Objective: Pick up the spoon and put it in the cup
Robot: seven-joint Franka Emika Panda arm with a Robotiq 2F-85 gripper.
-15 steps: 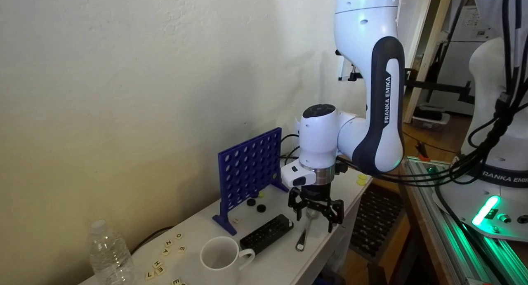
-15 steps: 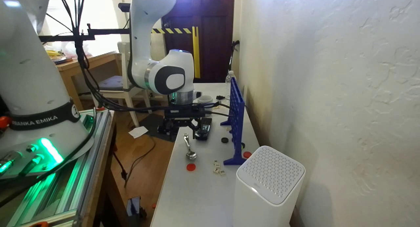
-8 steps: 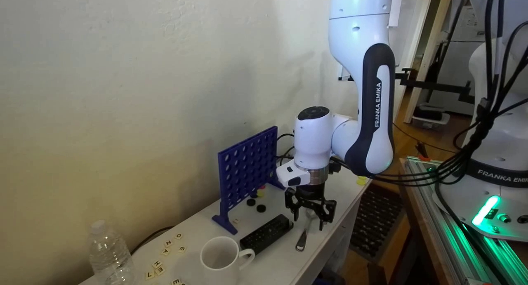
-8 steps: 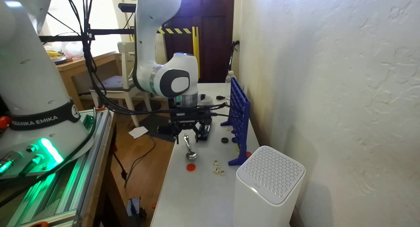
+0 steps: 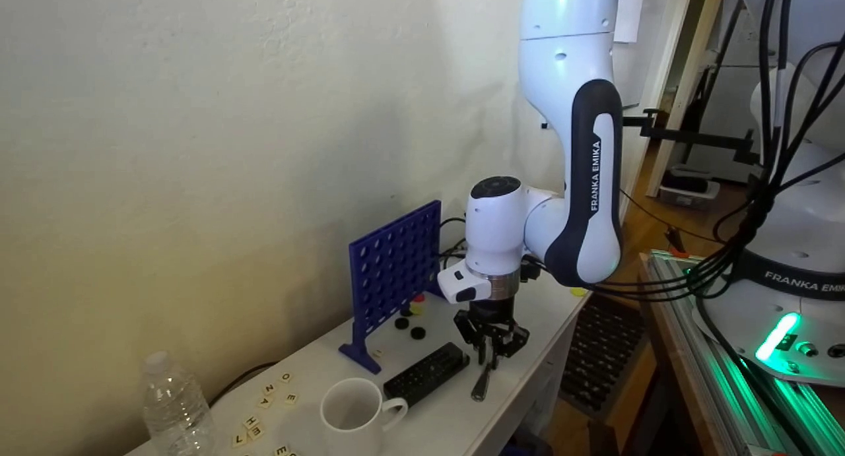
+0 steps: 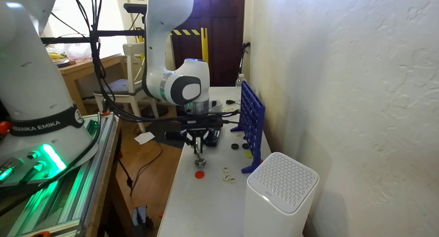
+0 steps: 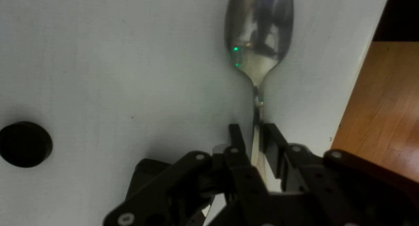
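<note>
Your gripper [image 7: 251,125] is closing on the spoon [image 7: 258,67] by its handle, the bowl at twelve o'clock in the wrist view, the white cup [image 5: 353,413] at your gripper's eight o'clock in an exterior view, the black remote [image 5: 426,375] between.

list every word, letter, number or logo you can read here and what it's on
"FRANKA EMIKA": robot arm
"FRANKA EMIKA": band round the robot base
"K", "I", "T", "E": letter tiles near the red disc
"O", "A", "E", "H", "E", "E": lettered tiles near the cup
Too small, blurred or cut off: remaining tiles, markings on the remote, faint mark on the white container, round sticker on the base
Nothing readable on the spoon
</note>
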